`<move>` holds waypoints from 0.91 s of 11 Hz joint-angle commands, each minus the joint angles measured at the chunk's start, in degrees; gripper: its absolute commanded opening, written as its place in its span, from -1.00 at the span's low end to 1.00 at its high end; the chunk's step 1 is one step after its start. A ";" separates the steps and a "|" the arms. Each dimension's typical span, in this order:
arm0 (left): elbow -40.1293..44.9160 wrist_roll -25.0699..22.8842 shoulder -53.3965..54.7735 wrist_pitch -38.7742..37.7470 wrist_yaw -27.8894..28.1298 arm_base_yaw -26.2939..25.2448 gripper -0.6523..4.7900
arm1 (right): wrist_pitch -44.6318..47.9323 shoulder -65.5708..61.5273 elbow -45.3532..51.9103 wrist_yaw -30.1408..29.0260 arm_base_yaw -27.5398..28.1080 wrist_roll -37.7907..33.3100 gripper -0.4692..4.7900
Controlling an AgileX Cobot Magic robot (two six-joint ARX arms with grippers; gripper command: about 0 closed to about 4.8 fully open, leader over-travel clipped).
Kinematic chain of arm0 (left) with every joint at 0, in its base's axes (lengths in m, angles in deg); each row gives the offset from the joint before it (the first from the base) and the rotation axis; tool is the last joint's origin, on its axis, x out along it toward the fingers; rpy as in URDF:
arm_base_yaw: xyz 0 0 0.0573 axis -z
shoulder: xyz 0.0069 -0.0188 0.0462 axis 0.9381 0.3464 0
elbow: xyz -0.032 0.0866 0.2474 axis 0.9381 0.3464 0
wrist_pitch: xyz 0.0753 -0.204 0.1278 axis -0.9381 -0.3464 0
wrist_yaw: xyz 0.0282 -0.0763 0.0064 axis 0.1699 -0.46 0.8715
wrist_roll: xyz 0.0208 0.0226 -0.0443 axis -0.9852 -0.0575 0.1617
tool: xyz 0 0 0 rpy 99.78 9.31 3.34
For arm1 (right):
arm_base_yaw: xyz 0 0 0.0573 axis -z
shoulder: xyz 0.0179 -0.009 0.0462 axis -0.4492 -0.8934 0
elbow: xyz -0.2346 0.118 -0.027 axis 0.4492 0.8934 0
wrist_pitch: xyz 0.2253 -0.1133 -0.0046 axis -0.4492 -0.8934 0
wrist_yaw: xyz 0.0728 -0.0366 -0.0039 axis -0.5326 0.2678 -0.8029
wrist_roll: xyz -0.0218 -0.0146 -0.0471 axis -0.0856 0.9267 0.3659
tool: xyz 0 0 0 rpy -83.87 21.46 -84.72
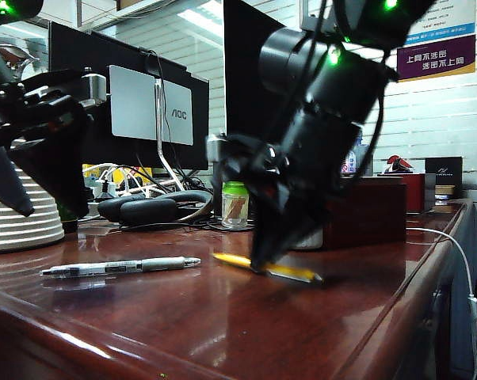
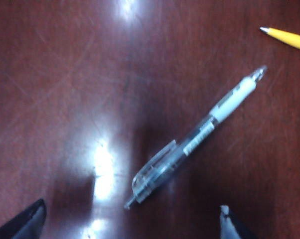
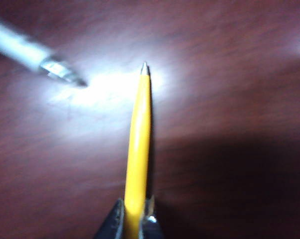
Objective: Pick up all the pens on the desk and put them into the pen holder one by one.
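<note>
Nothing in the pen holder so far, judging from what shows: one pen lying on the desk, the other in the right gripper, so 0 of 2 delivered and 2 left to go.

Yellow pen low over the glossy wood near the middle of the exterior view, with the right gripper down on it. Jaws pinched on the yellow barrel in the right wrist view, so step 1 reads as a grasp just made, lift just begun. Clear pen lying apart to the left of the yellow one, silver tip aimed toward it, untouched.

Left gripper hanging above the desk on the left of the exterior view, in front of the white ribbed object; fingertips spread wide at the frame's edge in the left wrist view, holding nothing, clear pen on the wood beneath.

Only in the exterior view: the white ribbed object, partly hidden behind the left arm at the far left edge, plus the monitor, cables and a dark red-brown box behind. Only in the right wrist view: the actual clamp on the yellow pen, blurred to a dark mass in the exterior view. Only in the left wrist view: the clear pen's clip and printed label, and the jaws' wide spread. Holder's inside not visible in any view.
</note>
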 commanded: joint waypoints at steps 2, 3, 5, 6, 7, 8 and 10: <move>-0.39 -0.22 -0.13 0.17 0.17 -0.02 1.00 | 8.81 5.81 -7.50 -5.84 -0.13 -3.08 -0.85; -0.39 -0.22 -0.13 0.17 0.17 -0.02 1.00 | 16.35 9.42 -8.33 -5.51 0.48 -4.79 -0.85; -0.39 -0.22 -0.13 0.20 0.20 -0.02 1.00 | 27.30 13.55 -8.31 -5.46 2.47 -5.97 -0.85; -0.39 -0.22 -0.13 0.24 0.20 -0.02 1.00 | 31.52 14.51 -8.22 -5.53 3.85 -6.03 -0.85; -0.39 -0.22 -0.13 0.24 0.22 -0.02 1.00 | 35.23 14.64 -8.13 -5.31 5.29 -6.01 -0.85; -0.39 -0.22 -0.13 0.24 0.70 -0.02 1.00 | 39.17 14.58 -7.61 -5.03 6.99 -6.01 -0.85; -0.39 -0.24 -0.13 0.22 1.25 -0.04 1.00 | 52.06 14.51 -1.25 -0.70 10.01 -6.93 -0.85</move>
